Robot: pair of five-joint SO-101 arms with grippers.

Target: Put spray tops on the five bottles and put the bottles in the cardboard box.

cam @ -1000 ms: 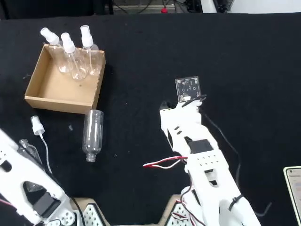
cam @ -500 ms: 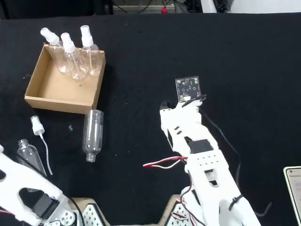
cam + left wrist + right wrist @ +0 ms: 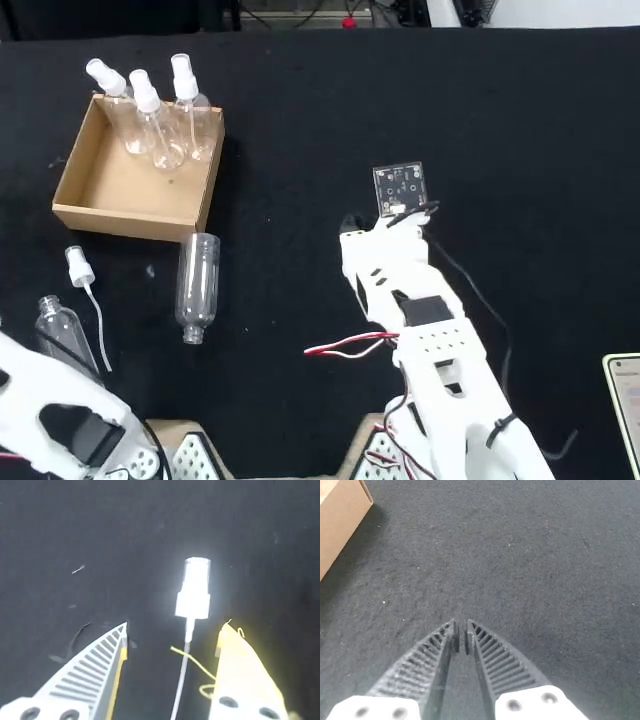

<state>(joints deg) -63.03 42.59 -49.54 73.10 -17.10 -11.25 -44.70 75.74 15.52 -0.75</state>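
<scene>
Left arm [image 3: 50, 410]: drawn back toward 7 o'clock over the last second, uncovering more of the small bare bottle [image 3: 60, 328] it had partly hidden. Left jaws [image 3: 175, 626]: wide open and holding nothing. They sit either side of the loose spray top [image 3: 194, 590], which lies flat on the black surface [image 3: 300, 120] with its thin tube trailing back between them; no contact can be seen. Right jaws [image 3: 461, 635]: unchanged, almost closed, empty, low over bare surface near the middle. Cardboard box [image 3: 110, 215]: at 10 o'clock, with three capped bottles [image 3: 150, 125] leaning on its far wall. Second bare bottle [image 3: 197, 280]: on its side just beside the box's near wall, mouth toward 6 o'clock. From above, the spray top sits at 8 o'clock, between the box and the small bare bottle. Assessment: three of five bottles are finished and boxed. The pull-back seems to have lined up the open left jaws for picking the spray top, most likely for the small bottle beside it. Both bare bottles still need capping and boxing.
</scene>
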